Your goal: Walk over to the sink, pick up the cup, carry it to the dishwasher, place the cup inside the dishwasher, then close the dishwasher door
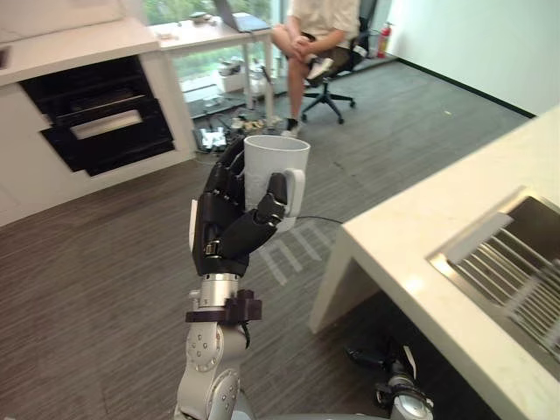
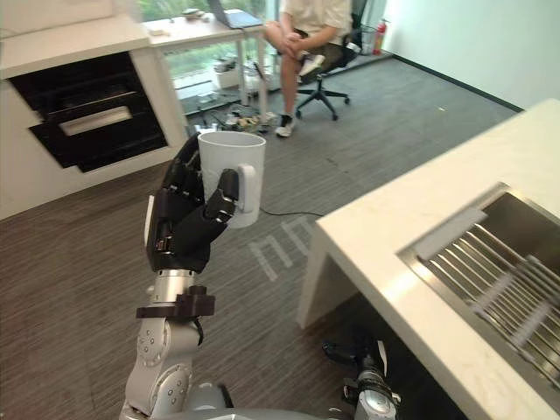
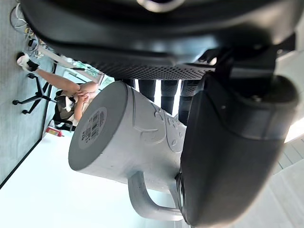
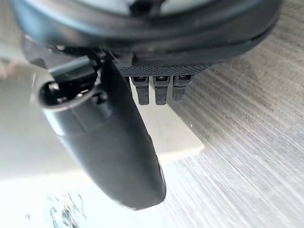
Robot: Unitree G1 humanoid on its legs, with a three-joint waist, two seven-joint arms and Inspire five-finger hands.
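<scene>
The head views show the left hand (image 1: 223, 223) gripping a white cup (image 1: 273, 171) upright over the floor, left of the counter (image 1: 437, 206) and sink (image 1: 535, 217). The left wrist view adds its labelled base and embossed wall. The right hand (image 4: 109, 137) has straight fingers and holds nothing

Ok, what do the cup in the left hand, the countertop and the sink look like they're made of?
Cup: probably glazed ceramic. It is white and smooth with a soft sheen and a thick handle, though plastic can't be ruled out.
Countertop: pale stone or solid surface, polished, with bright reflections.
Sink: likely brushed stainless steel, grey and metallic, with parallel bars or ridges inside.
</scene>
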